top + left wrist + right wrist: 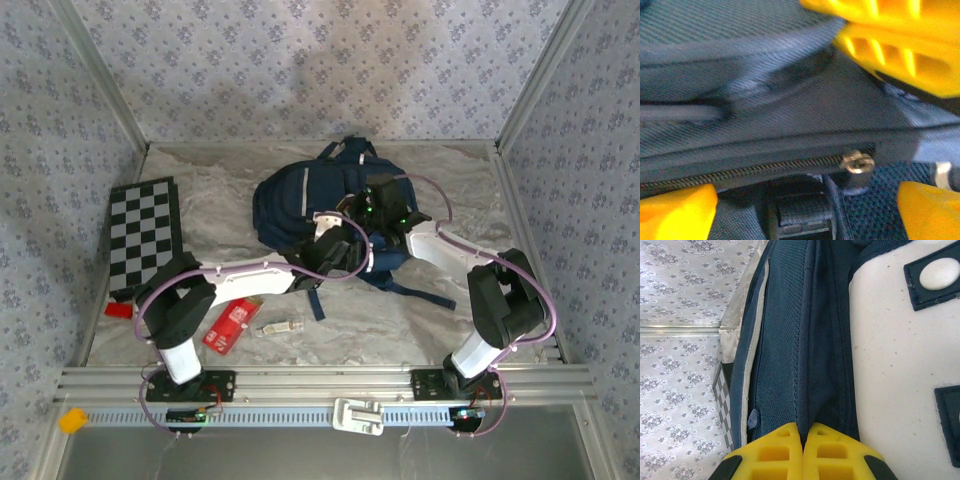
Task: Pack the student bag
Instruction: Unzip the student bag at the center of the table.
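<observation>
The student bag (300, 205), navy with a pale stripe, lies at the middle back of the table. My left gripper (335, 250) hangs over its near side and is open. In the left wrist view its yellow fingertips (675, 212) stand wide apart, either side of the bag's zipper (765, 170) and brass slider (856, 161), with nothing between them. My right gripper (385, 205) is on the bag's right part. In the right wrist view it (802, 432) is shut, pinching a fold of navy bag fabric (812, 365) beside the white patch (900, 365). Its yellow fingers (900, 45) also show in the left wrist view.
A folded checkerboard (145, 235) lies at the left. A red packet (228, 325), a small red piece (118, 310) and a small pale item (280, 327) sit near the left arm's base. Patterned walls enclose the table on three sides.
</observation>
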Tool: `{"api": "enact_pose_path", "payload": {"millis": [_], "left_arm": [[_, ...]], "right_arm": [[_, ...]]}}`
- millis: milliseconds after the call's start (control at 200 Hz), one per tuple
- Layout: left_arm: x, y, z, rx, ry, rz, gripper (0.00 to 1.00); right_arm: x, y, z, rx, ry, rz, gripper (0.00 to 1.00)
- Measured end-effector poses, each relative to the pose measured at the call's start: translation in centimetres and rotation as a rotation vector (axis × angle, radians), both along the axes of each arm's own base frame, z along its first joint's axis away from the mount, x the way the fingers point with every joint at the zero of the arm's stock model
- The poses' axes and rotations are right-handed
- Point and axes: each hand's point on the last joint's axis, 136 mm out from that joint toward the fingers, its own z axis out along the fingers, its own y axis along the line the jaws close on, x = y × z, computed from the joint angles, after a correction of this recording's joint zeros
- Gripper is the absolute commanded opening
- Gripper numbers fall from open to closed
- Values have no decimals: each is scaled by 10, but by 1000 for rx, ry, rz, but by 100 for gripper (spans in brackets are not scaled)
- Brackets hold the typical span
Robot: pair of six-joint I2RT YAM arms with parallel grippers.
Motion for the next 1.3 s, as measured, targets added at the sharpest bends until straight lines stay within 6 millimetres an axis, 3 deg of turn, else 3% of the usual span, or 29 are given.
{"api": "enact_pose_path", "payload": {"millis": [225, 335, 485, 590, 850, 1079, 1299], "left_arm": [[-2, 21, 0, 8, -14, 45, 66], [-2, 34, 10, -4, -16, 52, 56], [-2, 41, 22, -22, -8, -16, 56], [-9, 34, 20, -4, 6, -123, 61], [-24, 12, 10, 34, 45, -345, 57], [-8, 8, 4, 55, 62, -366, 46], [-2, 5, 4, 54, 73, -376, 27]], "right_arm": [[0, 1, 0, 4, 0, 5, 0], [0, 1, 0, 8, 2, 8, 0], [1, 3, -2, 11, 5, 16, 0], [1, 3, -1, 12, 4, 17, 0], [3, 5, 1, 16, 2, 21, 0], [3, 6, -1, 18, 7, 22, 0], [4, 5, -1, 24, 12, 17, 0]]}}
